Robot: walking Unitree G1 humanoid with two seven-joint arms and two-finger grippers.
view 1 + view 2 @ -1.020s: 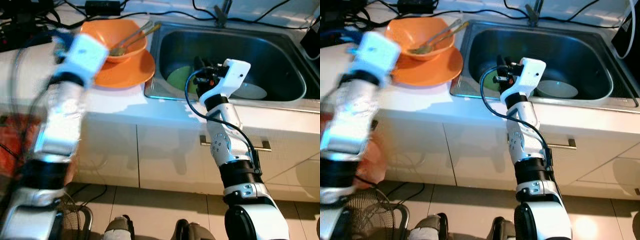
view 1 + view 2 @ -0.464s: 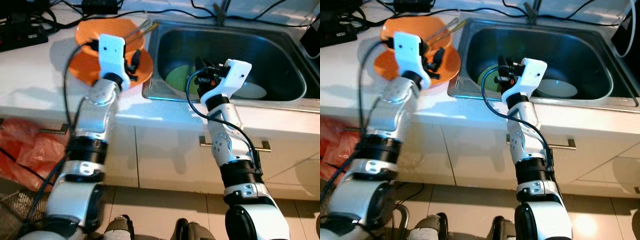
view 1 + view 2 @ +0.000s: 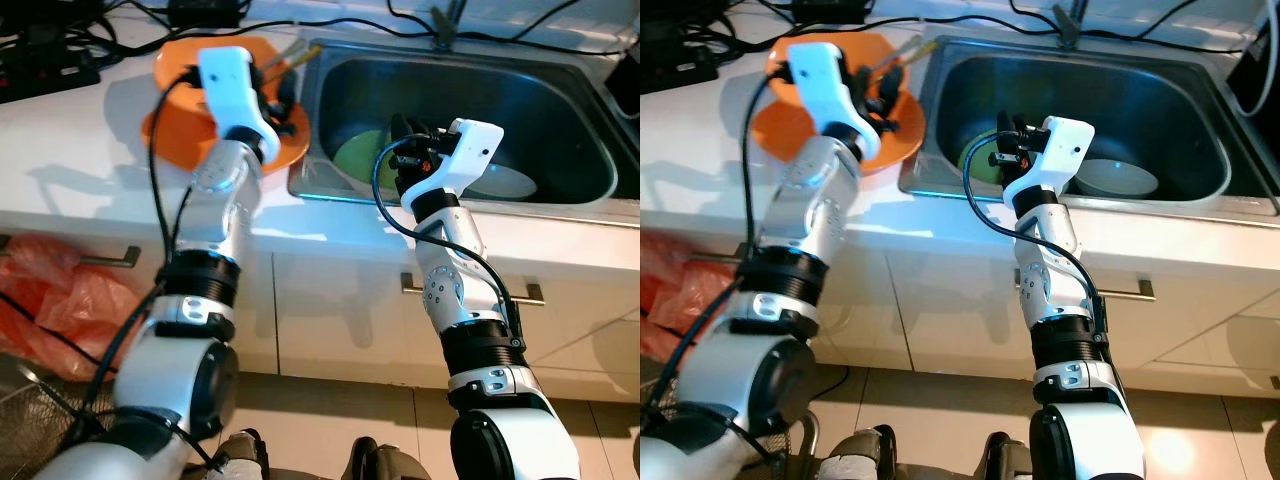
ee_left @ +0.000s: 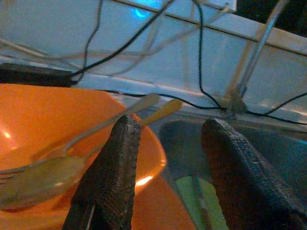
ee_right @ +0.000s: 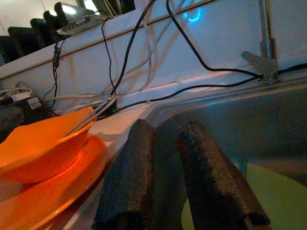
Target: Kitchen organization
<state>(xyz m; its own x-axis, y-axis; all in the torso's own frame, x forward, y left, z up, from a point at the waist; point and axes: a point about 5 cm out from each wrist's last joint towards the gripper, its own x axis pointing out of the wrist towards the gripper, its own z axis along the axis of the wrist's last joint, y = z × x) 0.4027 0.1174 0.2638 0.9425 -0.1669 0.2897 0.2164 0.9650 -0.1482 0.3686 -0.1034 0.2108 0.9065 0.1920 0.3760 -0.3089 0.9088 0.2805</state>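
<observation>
White counter (image 3: 80, 130) | steel sink (image 3: 560, 110) | orange bowl (image 4: 43, 120) | cables (image 5: 144, 62)

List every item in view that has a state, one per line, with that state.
Left gripper: open, above the orange bowl.
Right gripper: fingers slightly apart, empty, over the sink's left edge.
Orange bowl: upright on orange plate, holding utensils.
Sink: holds green plate and white dish.

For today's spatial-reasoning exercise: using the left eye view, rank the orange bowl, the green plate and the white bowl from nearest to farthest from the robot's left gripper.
1. orange bowl, on the counter, right at the left gripper.
2. green plate, in the sink's near-left part.
3. white bowl, in the sink, farther right.
</observation>
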